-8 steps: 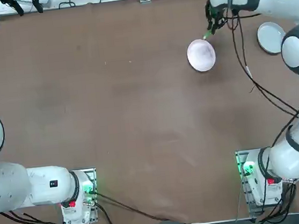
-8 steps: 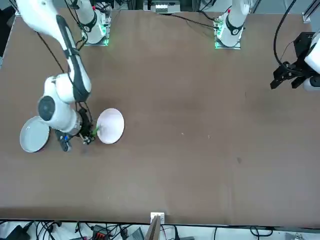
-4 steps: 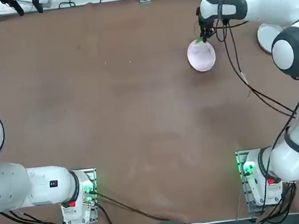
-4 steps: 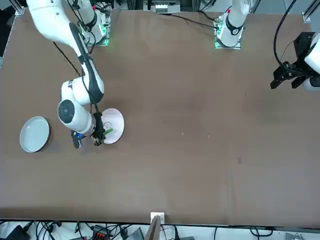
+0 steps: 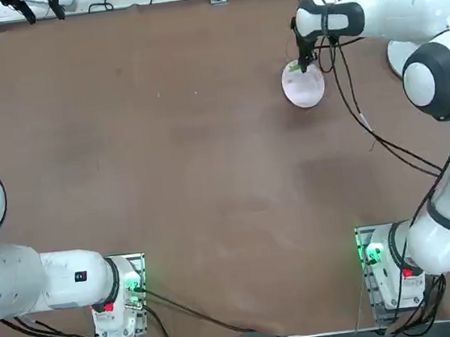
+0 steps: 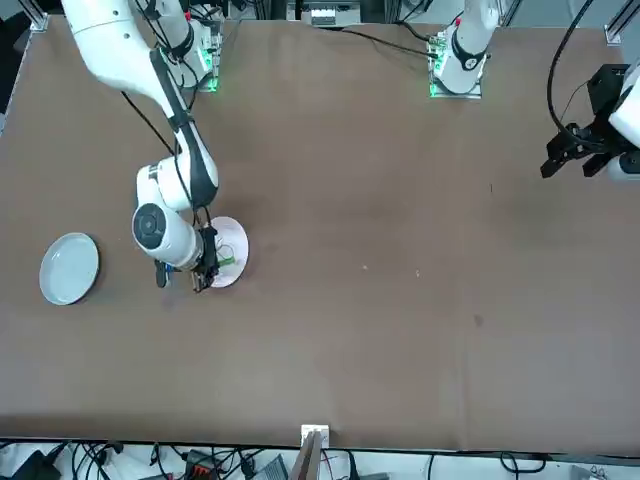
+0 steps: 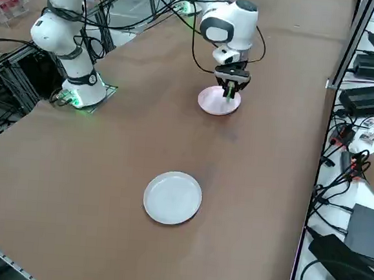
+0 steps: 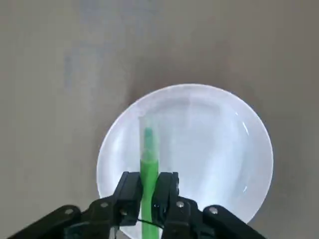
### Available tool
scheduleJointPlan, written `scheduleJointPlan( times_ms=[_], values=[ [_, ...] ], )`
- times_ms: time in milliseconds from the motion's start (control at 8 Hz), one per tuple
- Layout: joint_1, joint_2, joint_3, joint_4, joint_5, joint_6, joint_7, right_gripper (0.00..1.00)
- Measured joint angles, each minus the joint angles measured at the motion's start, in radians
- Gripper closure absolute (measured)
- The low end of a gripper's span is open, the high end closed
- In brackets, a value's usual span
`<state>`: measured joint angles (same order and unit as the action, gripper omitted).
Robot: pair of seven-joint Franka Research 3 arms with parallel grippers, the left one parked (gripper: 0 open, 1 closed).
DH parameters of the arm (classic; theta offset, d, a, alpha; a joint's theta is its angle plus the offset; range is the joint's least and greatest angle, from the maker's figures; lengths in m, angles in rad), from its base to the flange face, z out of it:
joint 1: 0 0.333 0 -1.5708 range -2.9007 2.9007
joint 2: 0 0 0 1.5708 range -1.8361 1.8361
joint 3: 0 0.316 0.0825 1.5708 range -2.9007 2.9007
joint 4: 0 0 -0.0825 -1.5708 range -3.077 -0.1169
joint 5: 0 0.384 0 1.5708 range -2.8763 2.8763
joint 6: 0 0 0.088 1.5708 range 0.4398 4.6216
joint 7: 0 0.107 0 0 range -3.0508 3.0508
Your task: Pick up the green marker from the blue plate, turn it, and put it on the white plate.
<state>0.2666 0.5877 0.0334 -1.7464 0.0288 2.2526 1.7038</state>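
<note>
So my end effector [image 8: 149, 177] is closed on the green marker [image 8: 149, 186], one dark finger on each side; the marker is over the white plate [image 8: 214, 149], clear see-through end sticking out past my fingertips, other end cut off by the wrist view's frame; honestly can't tell if any of it is touching the plate. From overhead I only get a little sliver of green by my fingers, and my own arm [image 5: 414, 9] hides the grip; front view shows a short green bit over the plate, and the right side view has it mostly lost behind the dark end effector parts.

Going outward, the white plate is partly covered by me in every view; the blue plate [image 7: 173, 198] sits well apart from it on the bare brown desk [image 7: 104, 205], and it's all there from the front and side, but from overhead my arm covers a good chunk of it; dark cables [image 5: 347, 98] hang off the arm too, and they overlap so much I can't get a proper count.

Tally, for anyone counting: one marker, two plates, two fingers; past the desk edge there's a clear bin [image 7: 9, 9] with red stuff in it, cut off by the frame, so no idea how many pieces.
</note>
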Motion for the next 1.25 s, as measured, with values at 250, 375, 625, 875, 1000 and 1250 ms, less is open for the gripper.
scheduleJointPlan(
  times_ms=[250, 375, 625, 875, 1000, 1250],
  values=[
    [0.009, 0.011, 0.0, -0.012, 0.0, -0.003, 0.034, 0.84],
    [0.011, 0.011, 0.0, -0.031, 0.0, -0.003, 0.035, 0.84],
    [0.013, 0.011, 0.0, -0.062, 0.0, -0.002, 0.035, 0.84],
    [0.016, 0.011, 0.0, -0.069, -0.002, -0.002, 0.035, 0.81],
    [0.018, 0.011, 0.0, -0.069, -0.006, -0.002, 0.035, 0.7],
    [0.019, 0.009, -0.001, -0.069, -0.025, -0.002, 0.028, 0.33]
  ],
)
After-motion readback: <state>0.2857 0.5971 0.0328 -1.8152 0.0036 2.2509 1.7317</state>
